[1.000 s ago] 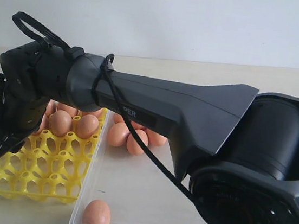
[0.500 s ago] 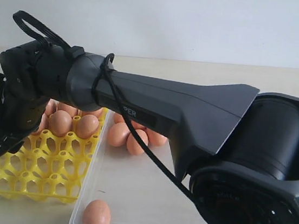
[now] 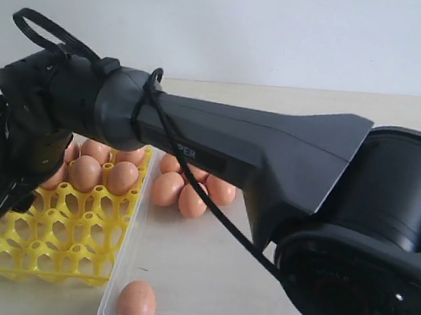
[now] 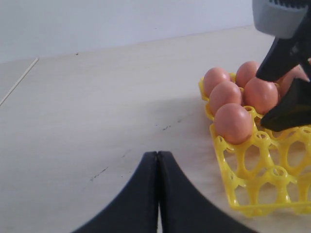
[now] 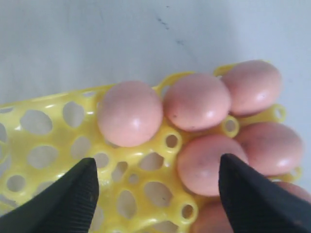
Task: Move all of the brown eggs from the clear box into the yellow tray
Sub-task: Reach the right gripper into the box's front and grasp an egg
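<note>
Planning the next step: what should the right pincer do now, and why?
Probably lift clear of the tray and swing over to the box. The right pincer is open and empty above seated eggs, while several loose eggs lie in the box.

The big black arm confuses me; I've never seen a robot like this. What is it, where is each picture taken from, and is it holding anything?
It is one of two robot arms ending in two-fingered grippers. The wide picture is from a camera off the arms; the other two from cameras on the wrists. On the table sit a yellow tray and a clear box, both holding brown eggs. The right gripper hangs open over the tray, empty. The left gripper is shut, empty, beside the tray.
</note>
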{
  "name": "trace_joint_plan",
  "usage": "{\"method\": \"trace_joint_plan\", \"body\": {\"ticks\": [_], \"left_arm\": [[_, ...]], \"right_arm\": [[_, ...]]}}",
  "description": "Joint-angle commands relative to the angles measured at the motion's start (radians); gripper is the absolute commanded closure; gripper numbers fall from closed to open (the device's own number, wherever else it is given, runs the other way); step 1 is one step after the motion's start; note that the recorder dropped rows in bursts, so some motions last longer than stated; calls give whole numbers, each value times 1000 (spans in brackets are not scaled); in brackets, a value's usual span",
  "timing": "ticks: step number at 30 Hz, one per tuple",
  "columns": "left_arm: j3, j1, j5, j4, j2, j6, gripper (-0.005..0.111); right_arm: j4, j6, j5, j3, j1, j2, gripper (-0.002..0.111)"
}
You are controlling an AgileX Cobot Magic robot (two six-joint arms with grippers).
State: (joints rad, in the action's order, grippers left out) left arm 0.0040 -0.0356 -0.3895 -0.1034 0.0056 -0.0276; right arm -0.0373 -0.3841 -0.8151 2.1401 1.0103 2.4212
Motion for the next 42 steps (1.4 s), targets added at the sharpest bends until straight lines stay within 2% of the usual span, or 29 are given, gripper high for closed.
{"method": "trace_joint_plan", "body": {"ticks": [1,5,7,9,10,11,12,14,17,27,42], "left_arm": [[-4,8,9,2,-6,5,107],[-4,8,9,2,-6,5,107],[-4,8,9,2,-6,5,107],[-4,8,9,2,-6,5,107],[-4,8,9,2,-6,5,107],[-4,8,9,2,-6,5,107],[-4,8,9,2,-6,5,107],[-4,8,9,2,-6,5,107],[-4,8,9,2,-6,5,107],[-4,8,9,2,-6,5,107],[-4,8,9,2,-6,5,107]], "right_arm": [[-172,158,-65,11,-18,-102,46],[-229,399,-285,-3,-64,-179,58],[-184,431,-311,-120,-92,-255,58],[-139,446,-254,-304,-99,-364,58],[-126,485,-176,-463,-99,-452,58],[-116,501,-131,-528,-99,-485,58],[-56,518,-6,-675,-97,-552,58],[53,518,72,-822,-91,-593,58],[164,518,107,-923,-91,-591,52],[260,515,133,-949,-77,-575,50],[270,499,133,-949,-68,-489,50]]}}
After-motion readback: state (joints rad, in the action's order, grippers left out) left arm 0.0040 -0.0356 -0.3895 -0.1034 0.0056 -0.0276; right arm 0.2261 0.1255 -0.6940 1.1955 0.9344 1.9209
